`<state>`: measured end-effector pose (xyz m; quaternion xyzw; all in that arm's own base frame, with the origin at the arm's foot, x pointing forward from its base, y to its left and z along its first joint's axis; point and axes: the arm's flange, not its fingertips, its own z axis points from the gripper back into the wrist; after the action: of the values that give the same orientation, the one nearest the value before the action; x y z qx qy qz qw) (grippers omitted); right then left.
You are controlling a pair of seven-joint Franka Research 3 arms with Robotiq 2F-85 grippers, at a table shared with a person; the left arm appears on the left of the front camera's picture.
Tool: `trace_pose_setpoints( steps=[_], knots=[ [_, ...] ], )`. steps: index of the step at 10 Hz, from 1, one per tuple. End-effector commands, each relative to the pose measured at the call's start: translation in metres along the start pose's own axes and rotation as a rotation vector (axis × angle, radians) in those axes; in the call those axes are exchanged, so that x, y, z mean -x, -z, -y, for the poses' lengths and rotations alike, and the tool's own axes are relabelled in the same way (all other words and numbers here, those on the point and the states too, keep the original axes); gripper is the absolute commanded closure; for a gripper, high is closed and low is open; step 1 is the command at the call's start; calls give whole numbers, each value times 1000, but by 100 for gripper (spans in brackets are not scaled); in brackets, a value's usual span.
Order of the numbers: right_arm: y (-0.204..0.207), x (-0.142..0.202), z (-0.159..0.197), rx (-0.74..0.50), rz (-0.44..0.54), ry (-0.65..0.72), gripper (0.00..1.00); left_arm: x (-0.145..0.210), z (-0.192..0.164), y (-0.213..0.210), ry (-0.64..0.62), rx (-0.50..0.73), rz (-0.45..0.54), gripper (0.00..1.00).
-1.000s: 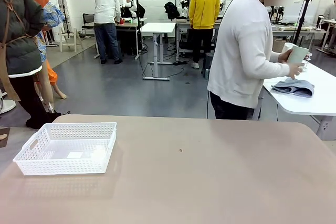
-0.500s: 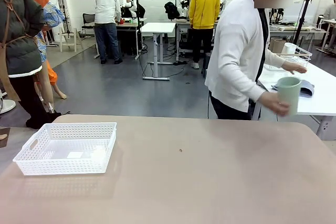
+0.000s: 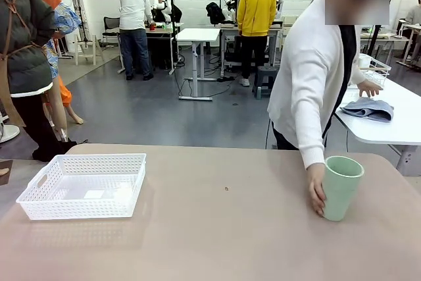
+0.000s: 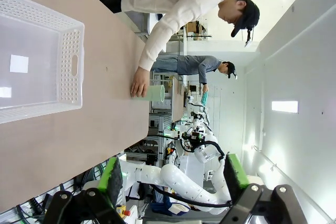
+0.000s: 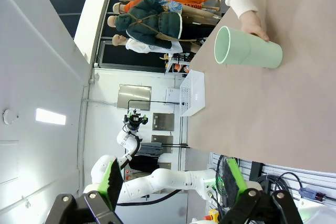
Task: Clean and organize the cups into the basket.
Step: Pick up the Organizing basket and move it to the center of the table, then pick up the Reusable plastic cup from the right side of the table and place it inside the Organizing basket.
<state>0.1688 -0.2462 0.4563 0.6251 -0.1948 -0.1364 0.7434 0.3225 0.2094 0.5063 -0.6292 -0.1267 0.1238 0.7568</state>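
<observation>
A pale mint green cup (image 3: 340,187) stands upright on the tan table at the right, with the person's hand (image 3: 316,189) around its side. The same cup (image 4: 155,93) appears sideways in the left wrist view, and the cup (image 5: 247,48) appears sideways in the right wrist view too. The white lattice basket (image 3: 84,184) sits at the table's left with nothing in it; the basket (image 4: 37,64) also shows under the left wrist. My left gripper (image 4: 173,178) is open and holds nothing. My right gripper (image 5: 169,178) is open too, well away from the cup.
The tan table (image 3: 217,228) stretches between basket and cup. Behind the person, a white side table (image 3: 388,126) carries a grey cloth (image 3: 368,108) and a wire basket (image 3: 371,67). Other people stand at benches farther back.
The person turned from the side table, carried the mint green cup over and set it down on the tan table at the right. Neither gripper changed.
</observation>
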Motion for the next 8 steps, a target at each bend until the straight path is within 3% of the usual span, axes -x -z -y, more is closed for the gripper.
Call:
trace_pose_setpoints(
  steps=[1,8],
  knots=[
    [-1,-2,-1,-23,9,-21,0,0,1,-2,6,13,2,0],
    [-1,-2,-1,-23,9,-21,0,0,1,-2,6,13,2,0]
  ],
)
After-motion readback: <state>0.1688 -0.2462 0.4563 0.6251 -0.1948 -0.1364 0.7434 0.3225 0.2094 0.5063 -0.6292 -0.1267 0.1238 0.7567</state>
